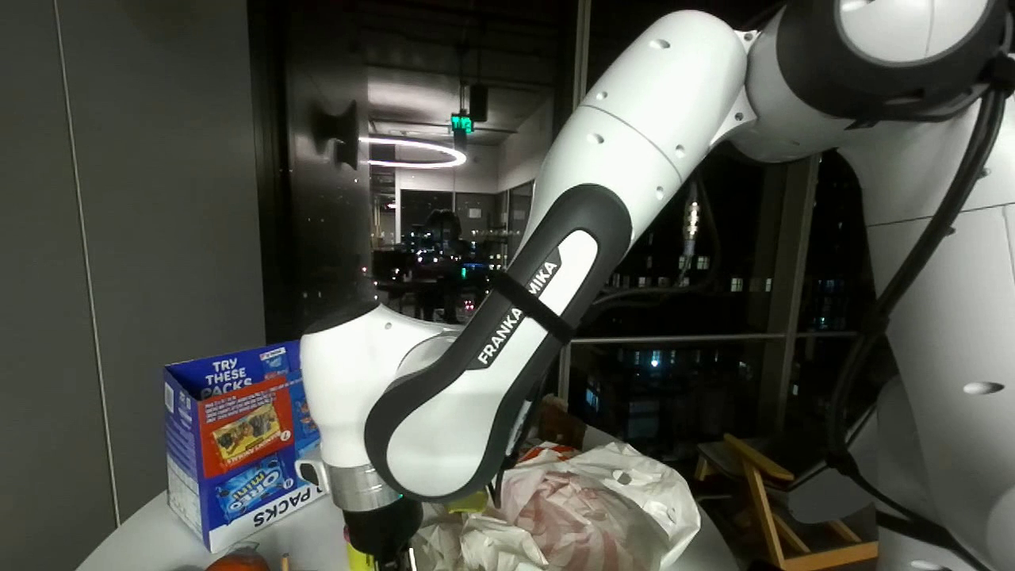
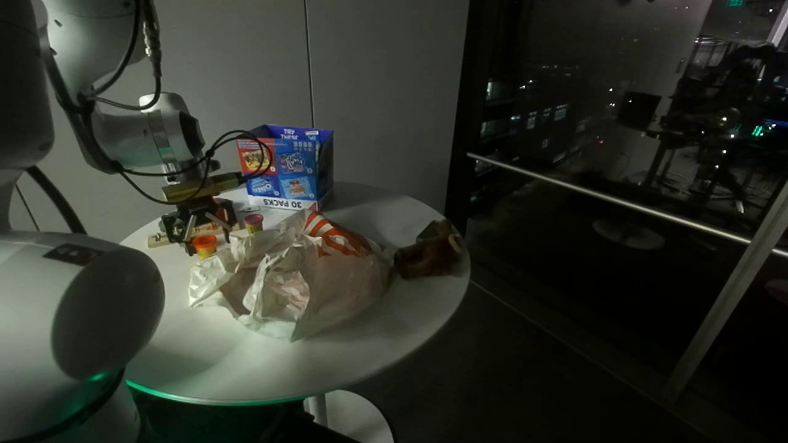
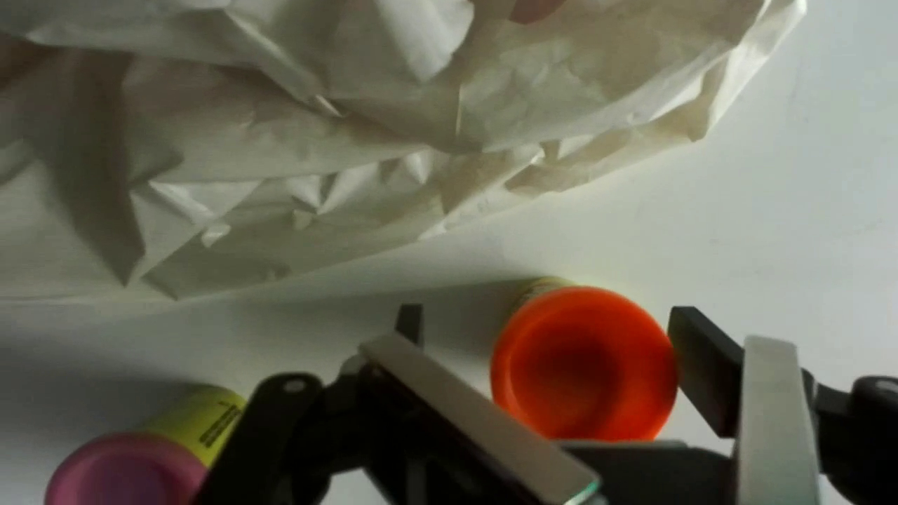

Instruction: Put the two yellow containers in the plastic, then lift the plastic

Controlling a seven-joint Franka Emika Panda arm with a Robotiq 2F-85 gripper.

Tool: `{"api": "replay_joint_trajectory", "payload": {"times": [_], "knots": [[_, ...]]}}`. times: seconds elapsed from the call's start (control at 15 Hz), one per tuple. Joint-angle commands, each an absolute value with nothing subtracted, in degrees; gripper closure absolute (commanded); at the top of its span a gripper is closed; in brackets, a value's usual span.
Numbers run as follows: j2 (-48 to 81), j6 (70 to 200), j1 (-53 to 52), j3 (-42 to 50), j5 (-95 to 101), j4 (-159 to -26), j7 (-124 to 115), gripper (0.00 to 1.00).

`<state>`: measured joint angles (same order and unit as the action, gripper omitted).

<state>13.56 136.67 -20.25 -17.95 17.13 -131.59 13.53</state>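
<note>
Yellow container with orange lid (image 3: 584,365), standing on a round white table (image 2: 369,351) and framed, in the wrist view, by the two fingers of the gripper (image 3: 551,344). The fingers are parted wider than the lid and clasp nothing: a gap shows on one side, while on the opposite side the pad is just beside the rim, and contact cannot be judged. A yellow container with pink lid (image 3: 151,449) stands near by, outside the fingers and partly hidden by the gripper. Alongside both containers lies a crumpled white bag (image 2: 332,283) with orange stripes; in the wrist view a strip of tabletop separates its edge from the orange-lidded container. The white arm (image 1: 658,103) extends over the table in both exterior views. Farther out, a printed blue box (image 2: 286,169) stands upright behind the gripper in an exterior view, and a brown object (image 2: 431,252), of unclear kind, lies at the table's edge beside the bag. The background there consists of a grey wall (image 2: 381,61) and a dark window (image 2: 554,111) crossed by a metal rail (image 2: 606,197), with scattered small lights showing in the glass.
</note>
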Motion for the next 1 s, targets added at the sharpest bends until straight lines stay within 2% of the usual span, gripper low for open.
{"api": "replay_joint_trajectory", "payload": {"times": [0.0,0.07,0.2,0.33,0.4,0.93], "knots": [[15.10,136.74,-20.27,-17.27,19.39,-129.08,12.67,0.41],[15.25,136.82,-20.27,-17.11,19.60,-128.81,12.55,0.50],[15.21,136.16,-20.28,-16.86,19.91,-128.27,12.60,0.62],[14.32,135.46,-19.98,-16.82,19.24,-128.12,12.65,0.73],[13.63,134.99,-19.64,-16.86,18.33,-128.04,12.85,0.76],[-2.20,127.29,-14.39,-15.41,7.07,-131.70,12.15,0.76]]}}
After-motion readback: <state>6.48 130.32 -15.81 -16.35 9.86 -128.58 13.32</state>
